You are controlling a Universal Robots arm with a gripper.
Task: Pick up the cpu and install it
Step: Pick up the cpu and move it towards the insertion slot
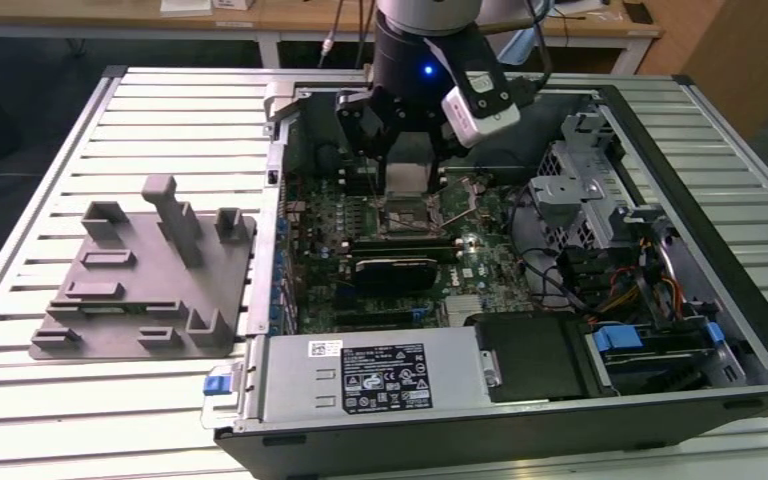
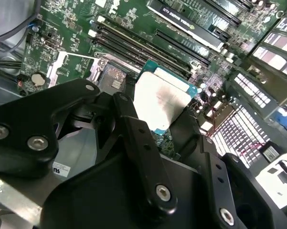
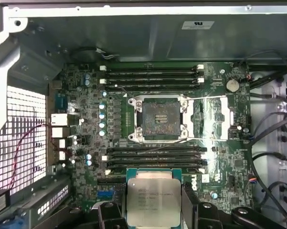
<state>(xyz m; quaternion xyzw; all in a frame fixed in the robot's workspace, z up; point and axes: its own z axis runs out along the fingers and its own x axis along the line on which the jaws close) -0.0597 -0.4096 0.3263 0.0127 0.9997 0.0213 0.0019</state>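
Slatted metal table (image 1: pixel 51 405) under the open computer case (image 1: pixel 518 437) I'm working in, case walls close around, my gripper (image 3: pixel 154 215) with jaws clamped on the cpu (image 3: pixel 154 202), hovering near the open socket (image 3: pixel 158 119), apart from it.

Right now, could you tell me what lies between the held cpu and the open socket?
In the first wrist view, black memory slots lie between the cpu and the socket.
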